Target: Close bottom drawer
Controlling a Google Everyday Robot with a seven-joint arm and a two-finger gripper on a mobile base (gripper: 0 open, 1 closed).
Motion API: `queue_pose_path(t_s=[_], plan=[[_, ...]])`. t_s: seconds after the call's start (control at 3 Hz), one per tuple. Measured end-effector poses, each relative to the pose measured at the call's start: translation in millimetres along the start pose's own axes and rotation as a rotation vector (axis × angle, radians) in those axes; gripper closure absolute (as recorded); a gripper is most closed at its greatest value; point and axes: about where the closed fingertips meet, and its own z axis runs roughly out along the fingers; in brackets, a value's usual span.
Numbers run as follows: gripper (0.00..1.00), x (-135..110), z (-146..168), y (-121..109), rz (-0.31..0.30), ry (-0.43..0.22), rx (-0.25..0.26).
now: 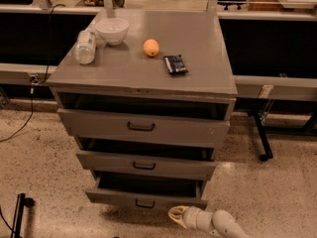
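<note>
The grey cabinet (143, 73) has three drawers, all standing a little out. The bottom drawer (146, 200) is the lowermost, with a plain grey front and a small dark bar handle (144, 203). It is pulled out only a short way, and a dark strip of its inside shows. My gripper (174, 214) is at the bottom edge of the view, just right of and below the drawer's front, close to its lower right part. The white arm (218, 224) runs off to the lower right.
On the cabinet top lie a clear bottle (85, 46), a white bowl (112, 30), an orange (151, 47) and a dark packet (175, 64). A black stand leg (261, 135) stands at the right. A black post (18, 214) is at the lower left. The floor is speckled.
</note>
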Motion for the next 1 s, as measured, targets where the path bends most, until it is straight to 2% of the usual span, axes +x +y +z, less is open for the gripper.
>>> queue_pose_path(t_s=[0.33, 1.0], plan=[[1.0, 1.7, 4.1, -11.8, -0.006, 0.001, 0.027], [1.0, -1.0, 8.0, -50.4, -0.005, -0.021, 0.129]])
